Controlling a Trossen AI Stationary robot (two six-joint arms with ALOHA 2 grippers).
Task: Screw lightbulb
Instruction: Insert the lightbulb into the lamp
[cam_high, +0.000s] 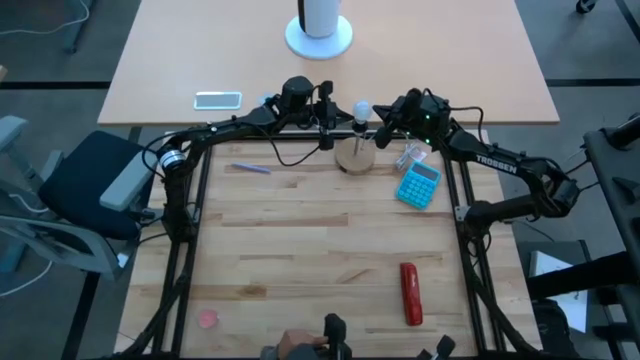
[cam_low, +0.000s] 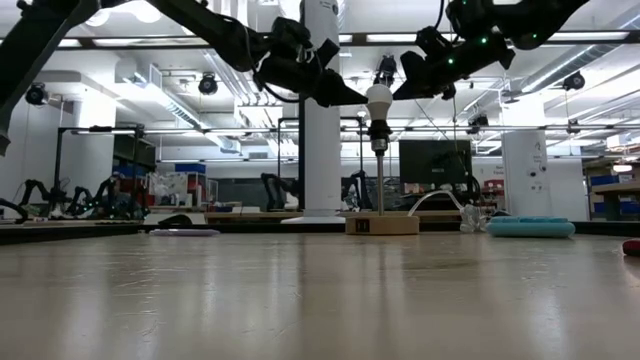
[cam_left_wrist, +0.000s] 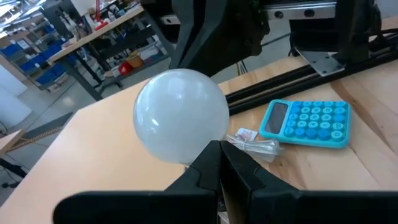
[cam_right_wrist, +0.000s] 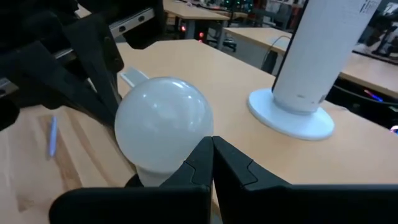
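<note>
We see lightbulb (cam_high: 360, 108) atop post of wooden disc (cam_high: 354, 158), counter 12 o'clock. Left hand (cam_high: 328, 108) at its 9 o'clock, right hand (cam_high: 385, 118) at 3 o'clock, both closed, empty. We judge: keep bulb axis vertical, turn gently.

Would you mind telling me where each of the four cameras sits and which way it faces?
High view: overhead, straight down on the table; both arms meet at the lightbulb.
Low view: table height, level toward the room; both arms flank the lightbulb.
Left wrist view: behind the left gripper, shut beside the bulb, facing the calculator.
Right wrist view: behind the right gripper, shut, facing the white cylinder.
All share the bulb.
</note>
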